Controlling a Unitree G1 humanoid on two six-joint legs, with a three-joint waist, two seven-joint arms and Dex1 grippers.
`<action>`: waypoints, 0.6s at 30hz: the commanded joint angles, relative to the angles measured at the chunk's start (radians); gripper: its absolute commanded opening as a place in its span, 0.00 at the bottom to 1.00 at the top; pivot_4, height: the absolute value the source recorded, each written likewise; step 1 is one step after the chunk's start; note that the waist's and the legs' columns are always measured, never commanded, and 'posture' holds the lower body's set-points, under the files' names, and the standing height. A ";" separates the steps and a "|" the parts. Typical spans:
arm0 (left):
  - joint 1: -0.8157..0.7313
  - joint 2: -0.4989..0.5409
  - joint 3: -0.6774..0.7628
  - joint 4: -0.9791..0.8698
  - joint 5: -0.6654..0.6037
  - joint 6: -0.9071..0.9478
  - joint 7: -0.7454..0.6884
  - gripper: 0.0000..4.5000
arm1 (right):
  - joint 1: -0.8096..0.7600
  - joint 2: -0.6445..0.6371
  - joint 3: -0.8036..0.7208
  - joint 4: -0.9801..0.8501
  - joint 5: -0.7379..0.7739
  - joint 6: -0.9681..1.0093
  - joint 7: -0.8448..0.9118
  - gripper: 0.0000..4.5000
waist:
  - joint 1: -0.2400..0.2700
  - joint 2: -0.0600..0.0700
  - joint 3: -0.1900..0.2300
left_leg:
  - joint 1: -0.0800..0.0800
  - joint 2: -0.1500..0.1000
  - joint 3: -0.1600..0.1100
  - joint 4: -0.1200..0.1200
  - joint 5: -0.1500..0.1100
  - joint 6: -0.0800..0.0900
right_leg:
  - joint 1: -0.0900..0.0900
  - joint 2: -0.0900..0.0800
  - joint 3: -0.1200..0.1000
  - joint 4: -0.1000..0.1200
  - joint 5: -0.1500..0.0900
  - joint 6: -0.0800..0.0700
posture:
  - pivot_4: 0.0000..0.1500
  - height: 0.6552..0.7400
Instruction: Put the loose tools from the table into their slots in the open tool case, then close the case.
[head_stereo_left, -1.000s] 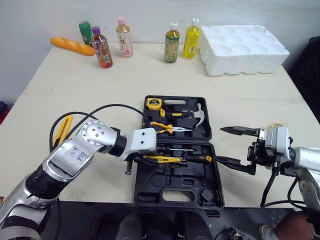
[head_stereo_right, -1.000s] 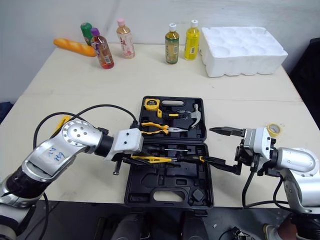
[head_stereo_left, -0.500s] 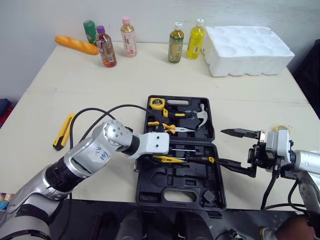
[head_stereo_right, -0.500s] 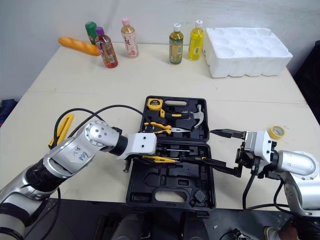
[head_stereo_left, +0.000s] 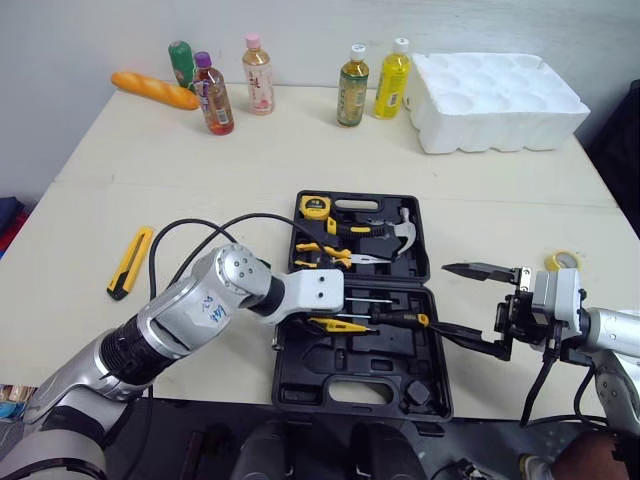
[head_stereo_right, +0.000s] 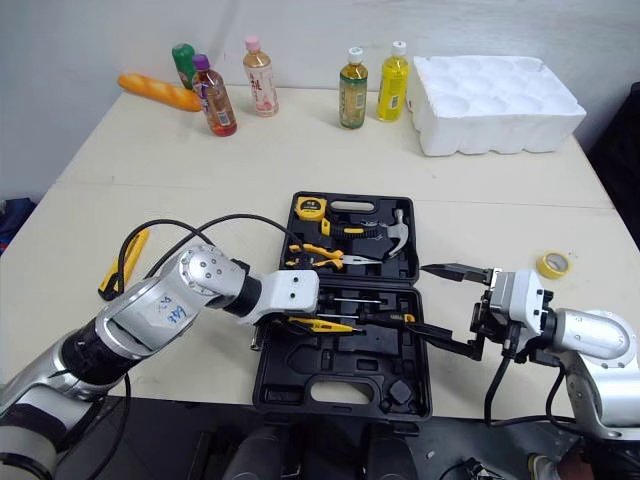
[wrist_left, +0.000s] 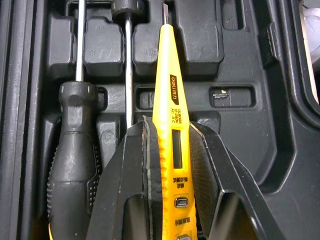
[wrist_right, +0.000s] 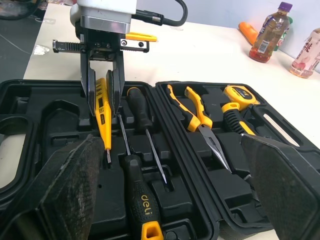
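The black tool case (head_stereo_left: 340, 365) lies open in front of me, with a tape measure (head_stereo_left: 312, 207), pliers (head_stereo_left: 335, 252) and a hammer (head_stereo_left: 395, 230) in its far half. My left gripper (wrist_left: 172, 165) is shut on a yellow tester pen (wrist_left: 169, 100) low over the near half, right beside two black-handled screwdrivers (wrist_left: 75, 150) lying in their slots. Whether the pen rests in the tray I cannot tell. My right gripper (head_stereo_left: 440, 297) hangs open at the case's right edge, holding nothing. A yellow utility knife (head_stereo_left: 130, 262) lies on the table to the left. A yellow tape roll (head_stereo_left: 562, 261) lies to the right.
Several bottles (head_stereo_left: 349, 84) and a bread-like orange object (head_stereo_left: 153, 90) stand along the table's far edge. A white foam tray (head_stereo_left: 500, 98) sits at the far right. A black cable (head_stereo_left: 190, 235) loops from my left arm over the table.
My left gripper has lowered the tester pen a little over the case's near half. The right gripper has barely moved. The camera view has shifted.
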 joint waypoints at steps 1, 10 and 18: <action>0.012 -0.009 -0.004 -0.029 0.000 0.001 0.004 0.11 | 0.002 0.006 -0.019 -0.001 0.007 -0.027 0.006 1.00 | 0.000 0.000 0.000 | 0.000 0.000 0.000 0.000 0.000 0.000 | 0.000 0.000 0.000 0.000 0.000 0.000 | 1.00 1.00; 0.017 -0.018 0.009 -0.035 -0.025 0.014 -0.014 0.11 | 0.020 0.010 -0.023 -0.004 0.005 -0.039 0.004 1.00 | 0.000 0.000 0.000 | 0.000 0.000 0.000 0.001 0.000 0.000 | 0.000 0.000 0.000 0.000 0.000 0.000 | 1.00 1.00; 0.016 -0.018 0.013 -0.010 -0.031 0.010 -0.016 0.11 | 0.030 0.014 -0.023 0.001 0.003 -0.050 0.004 1.00 | 0.000 0.000 0.000 | 0.000 0.000 0.000 0.001 0.000 0.000 | 0.000 0.000 0.000 0.001 0.000 0.000 | 1.00 1.00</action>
